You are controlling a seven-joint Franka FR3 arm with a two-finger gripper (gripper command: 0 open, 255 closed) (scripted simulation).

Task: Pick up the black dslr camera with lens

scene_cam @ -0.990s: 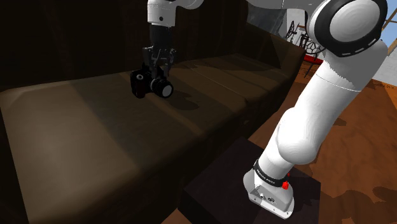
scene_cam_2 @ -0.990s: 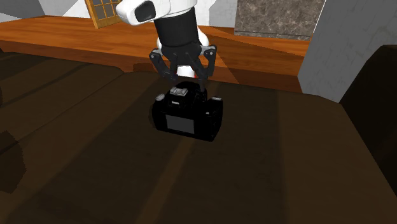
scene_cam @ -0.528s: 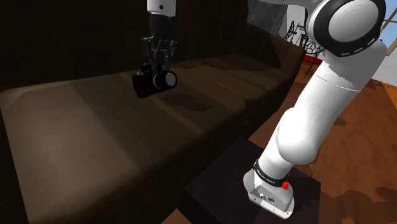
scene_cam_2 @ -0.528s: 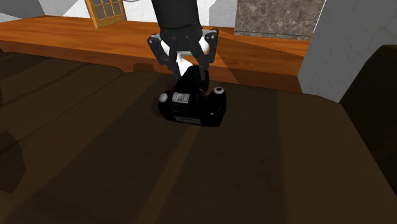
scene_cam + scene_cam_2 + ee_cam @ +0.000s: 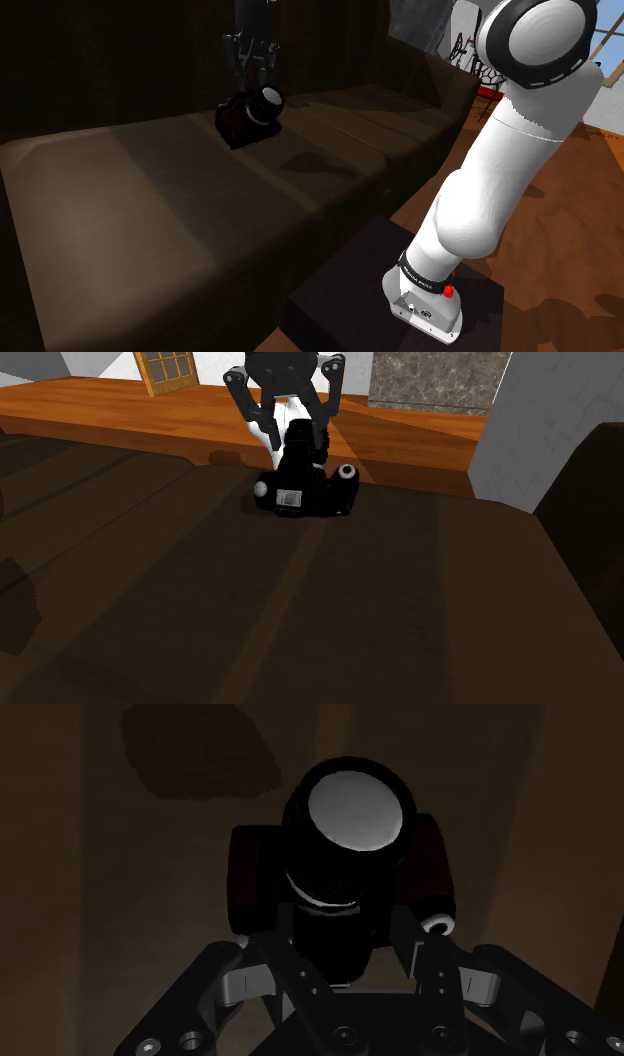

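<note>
The black DSLR camera [image 5: 246, 115] hangs clear of the dark brown cushioned surface [image 5: 150, 200], tipped over with its grey-fronted lens [image 5: 270, 97] slanting upward. My black gripper [image 5: 253, 78] comes down from above and is shut on the camera's viewfinder hump. In the second exterior view the camera [image 5: 305, 492] dangles below the gripper [image 5: 298, 440], its top plate turned toward that camera. In the wrist view the lens [image 5: 358, 809] sticks out beyond the two fingers [image 5: 432, 966], which clasp the hump, with the body [image 5: 420, 874] behind. The camera's shadow [image 5: 300, 160] lies on the surface below.
The brown surface has a tall dark back [image 5: 120, 60] behind it and a raised end [image 5: 430, 85] at the shoulder view's right. My dark stand [image 5: 340, 300] sits on the reddish wooden floor [image 5: 560, 240]. Wooden floor [image 5: 120, 407] and a grey wall [image 5: 560, 422] lie beyond.
The gripper has risen with the camera in it. The camera left the surface and swung from upright to tipped, its lens turning upward.
</note>
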